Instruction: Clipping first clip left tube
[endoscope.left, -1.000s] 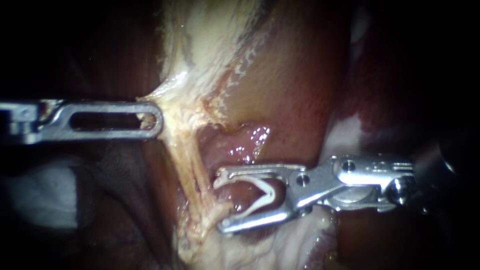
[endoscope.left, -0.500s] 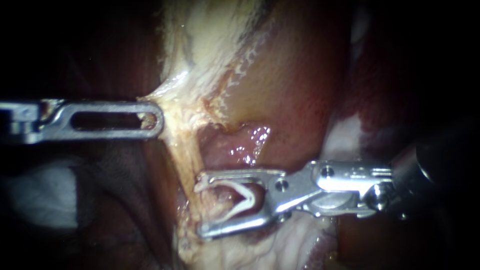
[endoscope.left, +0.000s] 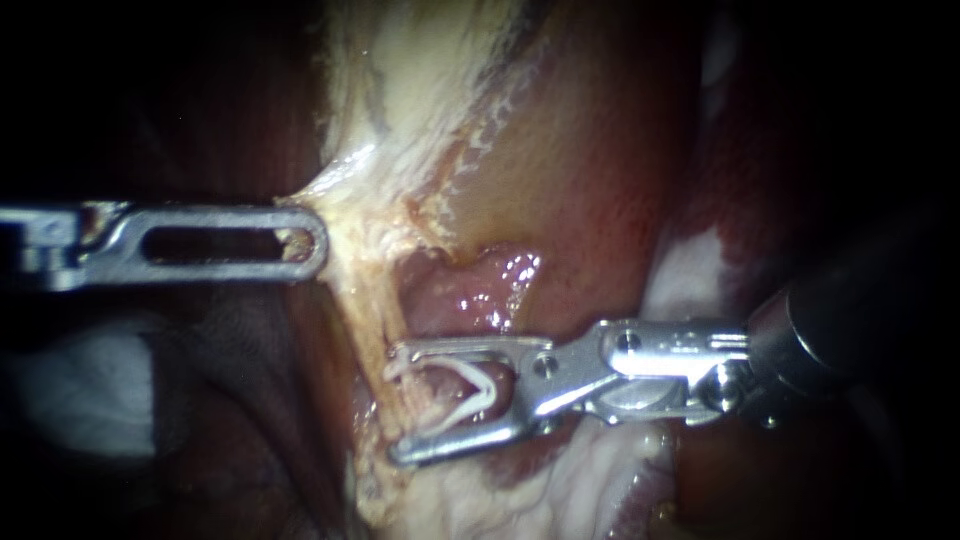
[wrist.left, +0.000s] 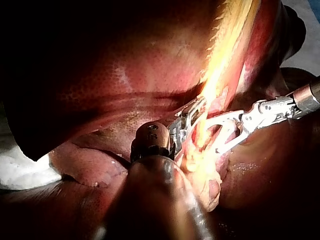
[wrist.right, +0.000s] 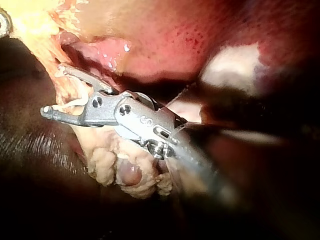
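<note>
A pale, stringy tube (endoscope.left: 372, 325) runs down from the gallbladder (endoscope.left: 560, 150). My right instrument (endoscope.left: 395, 405) comes in from the right. Its jaws stand wide apart and carry a white clip (endoscope.left: 482, 392) seated between them. They just reach the tube's right side, not yet around it. My left instrument (endoscope.left: 305, 240) reaches in from the left. Its slotted jaws are shut on pale tissue at the gallbladder's edge and hold it taut. The right wrist view shows the right instrument (wrist.right: 54, 90) with the clip (wrist.right: 75, 105) against the yellowish strands. In the left wrist view both instruments meet at the tube (wrist.left: 202, 132).
Glistening pink tissue (endoscope.left: 480, 285) lies just above the right instrument's upper jaw. Dark red liver (endoscope.left: 740, 200) fills the right side. White gauze (endoscope.left: 90, 390) sits low at the left. Lumpy pale fat (wrist.right: 125, 170) hangs under the right instrument.
My right instrument has moved left with the clip, from beside the tube to up against it. The left instrument has held still on its tissue.
</note>
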